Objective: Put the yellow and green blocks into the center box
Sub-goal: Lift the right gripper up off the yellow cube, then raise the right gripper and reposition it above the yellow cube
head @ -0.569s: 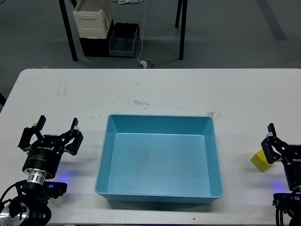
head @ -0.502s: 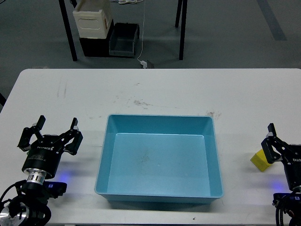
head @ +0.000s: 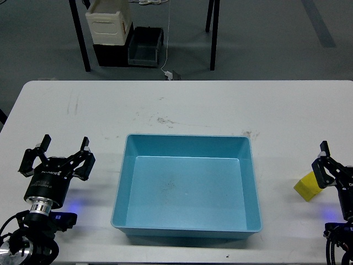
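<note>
Head view: yellow block (head: pixel 306 187) just left of the right gripper (head: pixel 331 167), fingers spread; looks light, rigid, grab its flat sides.

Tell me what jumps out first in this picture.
The big blue box sits empty at the middle of the white table. A yellow block lies to its right, beside the right hand, while the left hand hovers open on the far side.
</note>
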Controlling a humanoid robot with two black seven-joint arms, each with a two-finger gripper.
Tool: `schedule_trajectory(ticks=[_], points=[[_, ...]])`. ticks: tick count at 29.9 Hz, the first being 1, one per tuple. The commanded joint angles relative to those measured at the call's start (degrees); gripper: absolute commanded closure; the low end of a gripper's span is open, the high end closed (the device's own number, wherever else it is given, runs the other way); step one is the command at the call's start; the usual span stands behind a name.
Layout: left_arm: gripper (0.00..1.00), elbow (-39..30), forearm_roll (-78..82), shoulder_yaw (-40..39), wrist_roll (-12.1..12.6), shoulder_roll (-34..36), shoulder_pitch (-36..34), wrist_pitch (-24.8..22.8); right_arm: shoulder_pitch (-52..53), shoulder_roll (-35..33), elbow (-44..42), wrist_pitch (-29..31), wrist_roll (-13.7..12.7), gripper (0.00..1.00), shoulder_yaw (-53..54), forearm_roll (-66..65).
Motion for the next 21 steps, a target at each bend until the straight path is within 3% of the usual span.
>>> schedule_trajectory(ticks=[1,6,11,17,21], points=[[0.0,0.3,-0.1,-0.4,0.0,0.0,-0.2,0.0,3.8,-5.1,-0.8,0.3,0.0,0.0,1.4,-7.3],[0.0,0.3,-0.2,-0.4,0.0,0.0,0.0,-0.1,12.4,-10.2,-3.4,-0.1,0.0,0.0,1.4,-20.4],[0.0,0.3,-0.2,-0.3,-0.2,0.0,0.1,-0.1,21.6,-10.9,-3.5,-1.0,0.0,0.0,0.7,-36.8],[0.0,0.3,-0.2,-0.3,-3.7,0.0,0.0,-0.2,34.0,-17.2,-7.4,-11.7,0.4,0.0,-6.9,-54.3],[0.0,0.3,-0.2,-0.3,-4.2,0.0,0.0,-0.1,43.8,-23.4,-11.2,-14.9,4.1,0.01,-15.4,-58.8]])
